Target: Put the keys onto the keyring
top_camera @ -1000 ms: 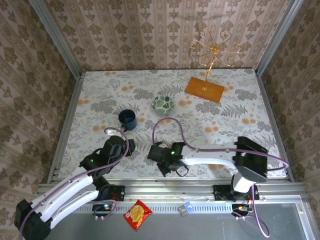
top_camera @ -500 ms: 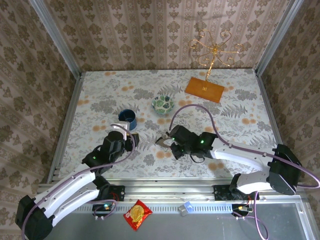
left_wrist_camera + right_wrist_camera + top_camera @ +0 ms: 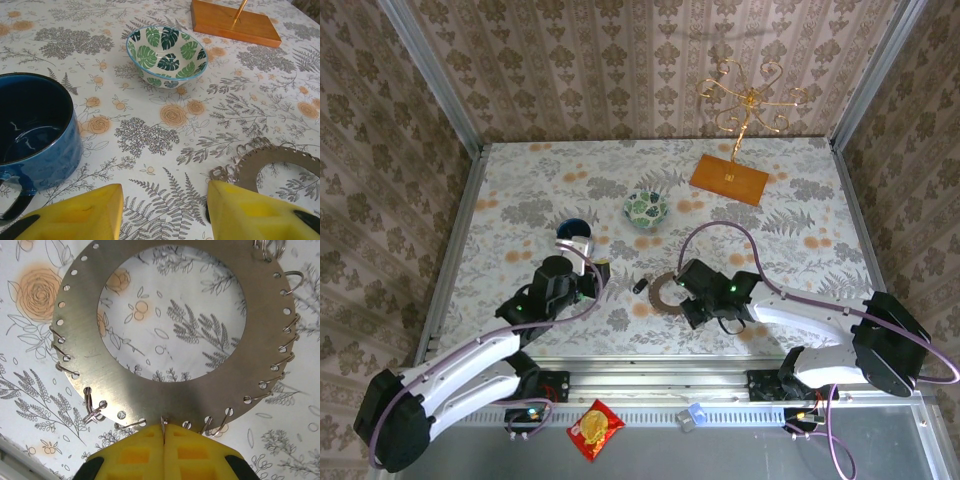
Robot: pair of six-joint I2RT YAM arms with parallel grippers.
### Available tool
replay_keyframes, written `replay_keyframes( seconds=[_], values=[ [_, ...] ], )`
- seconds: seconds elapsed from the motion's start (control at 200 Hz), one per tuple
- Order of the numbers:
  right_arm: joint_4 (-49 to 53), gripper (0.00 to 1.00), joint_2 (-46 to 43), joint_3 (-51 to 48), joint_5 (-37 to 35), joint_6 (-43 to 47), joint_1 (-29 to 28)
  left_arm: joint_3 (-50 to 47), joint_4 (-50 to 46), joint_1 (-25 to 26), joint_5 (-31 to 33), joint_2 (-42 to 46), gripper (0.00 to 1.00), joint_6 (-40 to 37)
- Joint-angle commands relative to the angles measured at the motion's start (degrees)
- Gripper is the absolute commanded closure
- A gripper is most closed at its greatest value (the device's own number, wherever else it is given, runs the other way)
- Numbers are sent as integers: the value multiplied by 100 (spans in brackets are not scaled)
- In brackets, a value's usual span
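And there was the keyring [image 3: 80, 340], big in the right wrist view: a flat grey ring with a row of small holes round its rim and thin wire loops [image 3: 93, 409] threaded through several of them. The right tool [image 3: 164, 429] sat closed tight at the bottom centre of that frame. Its yellow fingers [image 3: 135, 455] were pressed together right at the ring's near edge with a sliver of wire running into the seam, so it held the keyring by that edge. From overhead, the ring lay just below the middle of the flowered worktop [image 3: 800, 240]. The right tool was at its right side, and a small dark object [image 3: 640, 285] lay just to its left, too small to identify. The left tool [image 3: 165, 192] hovered further left, near the blue mug [image 3: 35, 125]. Its jaws stood partly apart at a middling gap, with nothing between the yellow fingers [image 3: 75, 212]. In the left wrist view the mug took the left edge, its dark glossy inside showing only reflections. The patterned bowl [image 3: 165, 52] stood upper centre, with bare green leaves on its inner wall and nothing in it. Beyond it, at top right, lay an orange wooden base [image 3: 232, 22] with a gold rod [image 3: 241, 7] rising from it. The ring's toothed edge peeked in at the lower right, just above the right-hand finger.
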State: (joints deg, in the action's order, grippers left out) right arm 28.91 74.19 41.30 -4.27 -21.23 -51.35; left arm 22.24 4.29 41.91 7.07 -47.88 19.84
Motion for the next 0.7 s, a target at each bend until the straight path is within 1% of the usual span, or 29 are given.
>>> replay_keyframes(
  seconds=[0.0,0.55,0.695],
  values=[
    [-14,100,31,-94,222,-362,16,157,248,-26,-101,-63,52,-138],
    [79,100,916,188,502,-514,60,99,164,-26,-90,76,53,-157],
    [124,91,1040,303,540,-540,66,100,132,-25,-74,120,53,-173]
  ],
)
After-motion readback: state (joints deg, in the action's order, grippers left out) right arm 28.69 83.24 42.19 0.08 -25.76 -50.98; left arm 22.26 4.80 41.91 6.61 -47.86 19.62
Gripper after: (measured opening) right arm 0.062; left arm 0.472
